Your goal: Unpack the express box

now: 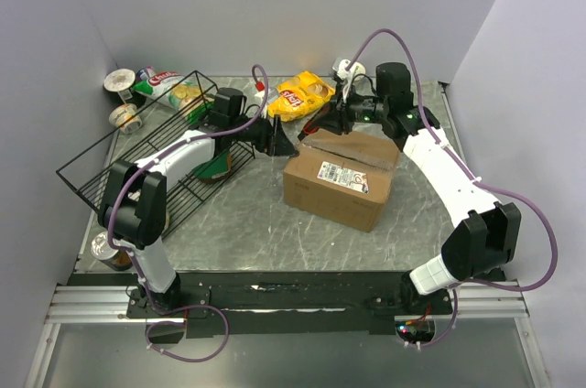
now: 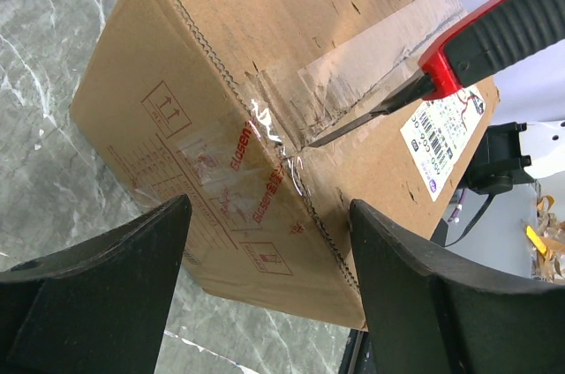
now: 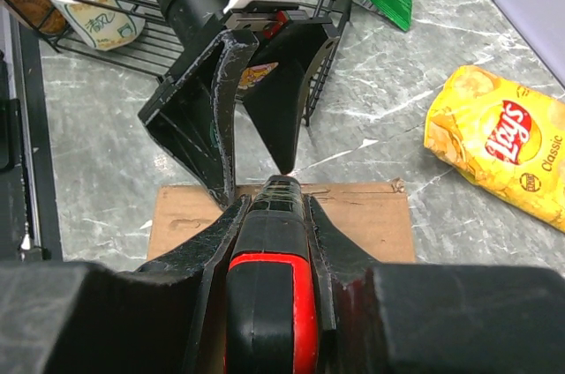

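The express box [image 1: 339,179] is a brown carton with a white label, lying mid-table. It fills the left wrist view [image 2: 265,83], with clear tape along its top seam. My right gripper [image 3: 275,202] is shut on a red and black box cutter [image 3: 272,303]. The cutter's blade [image 2: 349,127] rests on the taped seam at the box's far left edge. In the top view the cutter [image 1: 328,120] is over the box's back edge. My left gripper [image 1: 277,138] is open and empty, its fingers [image 2: 106,295] at the box's left end, by the top edge.
A black wire basket [image 1: 146,164] with packets stands at the left. A yellow Lay's chip bag [image 1: 300,95] lies behind the box and also shows in the right wrist view [image 3: 503,140]. Cans and a green bag [image 1: 165,86] sit at the back left.
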Robot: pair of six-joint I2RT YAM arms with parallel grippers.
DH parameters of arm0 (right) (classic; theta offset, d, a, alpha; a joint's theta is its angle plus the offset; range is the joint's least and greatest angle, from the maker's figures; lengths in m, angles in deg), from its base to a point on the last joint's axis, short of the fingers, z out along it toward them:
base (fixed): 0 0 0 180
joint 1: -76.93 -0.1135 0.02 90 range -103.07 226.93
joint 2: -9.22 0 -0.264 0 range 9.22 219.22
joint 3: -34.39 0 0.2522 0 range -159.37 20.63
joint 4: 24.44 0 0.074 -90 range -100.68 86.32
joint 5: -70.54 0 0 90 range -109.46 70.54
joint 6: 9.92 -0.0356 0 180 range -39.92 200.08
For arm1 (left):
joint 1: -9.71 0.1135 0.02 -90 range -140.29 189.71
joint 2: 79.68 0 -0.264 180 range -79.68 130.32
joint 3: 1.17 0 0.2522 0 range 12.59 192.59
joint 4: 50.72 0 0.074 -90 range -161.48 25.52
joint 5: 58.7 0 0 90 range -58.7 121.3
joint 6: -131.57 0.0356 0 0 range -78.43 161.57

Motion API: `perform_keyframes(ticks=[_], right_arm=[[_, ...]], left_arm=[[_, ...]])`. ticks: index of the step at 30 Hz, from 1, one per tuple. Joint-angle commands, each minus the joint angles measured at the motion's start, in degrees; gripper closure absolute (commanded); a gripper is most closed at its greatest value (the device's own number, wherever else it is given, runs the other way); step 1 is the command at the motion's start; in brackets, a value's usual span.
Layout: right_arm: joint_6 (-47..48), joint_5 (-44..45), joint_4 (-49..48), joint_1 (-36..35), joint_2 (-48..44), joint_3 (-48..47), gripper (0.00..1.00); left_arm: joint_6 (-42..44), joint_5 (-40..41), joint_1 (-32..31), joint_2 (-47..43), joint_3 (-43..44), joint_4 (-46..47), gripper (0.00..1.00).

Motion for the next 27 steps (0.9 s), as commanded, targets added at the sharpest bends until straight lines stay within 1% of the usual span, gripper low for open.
perform_keyframes(ticks=[1, 11, 14, 16, 21, 27], right_arm=[[-0.9, 0.1, -3.6, -0.8, -1.4, -1.6, 1.00], [3.9, 1.6, -1.5, -2.0, -1.7, -1.1, 1.00], [5.6, 2.8, -2.7, -2.3, -2.5, 0.0, 1.00], [6.6, 3.1, -1.3, -2.2, -1.9, -0.9, 1.00], [6.5, 2.5, 0.8, -2.2, -1.0, -2.5, 1.00], [3.8, 1.4, -0.4, -2.1, -1.0, -2.5, 1.00]], left_arm=[[1.5, 2.1, -0.5, 1.9, -0.8, -1.4, 0.23], [1.3, 2.1, -0.5, 2.1, -0.7, -1.3, 0.23], [1.2, 2.0, -0.5, 2.3, -0.7, -1.3, 0.23], [1.3, 1.9, -0.5, 2.4, -0.5, -1.3, 0.23], [1.2, 2.0, -0.5, 2.7, -0.2, -1.4, 0.23], [1.0, 2.0, -0.5, 2.8, -0.4, -1.1, 0.23]])
